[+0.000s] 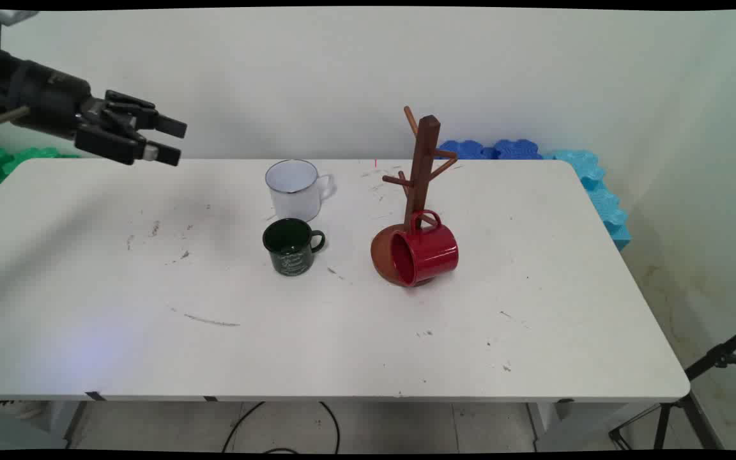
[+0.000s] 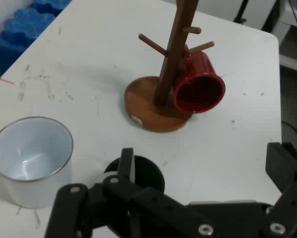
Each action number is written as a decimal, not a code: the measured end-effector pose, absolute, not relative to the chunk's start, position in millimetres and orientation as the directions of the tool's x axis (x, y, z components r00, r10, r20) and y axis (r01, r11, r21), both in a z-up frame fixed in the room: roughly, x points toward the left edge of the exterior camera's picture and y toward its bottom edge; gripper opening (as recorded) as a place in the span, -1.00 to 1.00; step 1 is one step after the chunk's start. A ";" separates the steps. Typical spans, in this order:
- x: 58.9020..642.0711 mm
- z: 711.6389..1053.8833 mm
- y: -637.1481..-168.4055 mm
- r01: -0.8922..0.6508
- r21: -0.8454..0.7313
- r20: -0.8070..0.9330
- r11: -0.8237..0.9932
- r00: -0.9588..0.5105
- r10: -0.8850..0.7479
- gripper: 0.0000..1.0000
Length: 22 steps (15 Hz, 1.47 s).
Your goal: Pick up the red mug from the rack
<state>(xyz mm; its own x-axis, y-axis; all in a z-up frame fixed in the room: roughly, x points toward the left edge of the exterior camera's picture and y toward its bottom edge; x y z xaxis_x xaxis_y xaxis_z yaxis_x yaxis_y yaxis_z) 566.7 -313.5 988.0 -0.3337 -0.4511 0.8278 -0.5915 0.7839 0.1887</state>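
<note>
Starting at your left, the pincer (image 1: 167,140) hangs in the air above the surface's (image 1: 87,287) far left corner, released, its two fingers parted with nothing between them, and well apart from every cup.

Nearest to it, toward the middle, stands the white enamel mug (image 1: 292,189), upright, mouth up, its handle pointing right. Judged by its thin rim, it is light, stiff and slick; take it across the rim wall or by the handle.

Just in front of it sits the dark green mug (image 1: 292,246), also upright with its handle to the right. In the hand view it lies partly behind the pincer's linkage. It looks equally hard and smooth, so a grip on the wall could slip.

Further right, the wooden mug tree (image 1: 420,167) stands on its round base. The red mug (image 1: 426,252) hangs by its handle from a low peg, over that base, mouth facing left and forward. It would likely swing if nudged.
</note>
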 end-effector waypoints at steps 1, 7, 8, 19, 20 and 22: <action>561.8 987.0 -313.1 -0.598 0.193 0.827 0.778 -0.327 -0.457 1.00; 487.6 962.9 -320.4 -0.647 0.237 0.811 0.725 -0.279 -0.514 1.00; 474.1 956.6 -321.8 -0.649 0.243 0.804 0.721 -0.282 -0.524 1.00; 349.6 881.8 -343.3 -0.703 0.310 0.734 0.640 -0.251 -0.631 1.00; 343.8 878.0 -344.1 -0.706 0.317 0.731 0.633 -0.243 -0.637 1.00; 329.5 869.2 -345.8 -0.714 0.336 0.725 0.615 -0.220 -0.652 1.00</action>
<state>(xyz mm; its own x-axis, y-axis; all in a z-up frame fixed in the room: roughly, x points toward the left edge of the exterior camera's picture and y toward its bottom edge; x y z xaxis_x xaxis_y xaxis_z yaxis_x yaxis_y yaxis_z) 329.5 -345.8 869.2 -0.2202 -0.6521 0.7254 -0.7137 0.6146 0.3359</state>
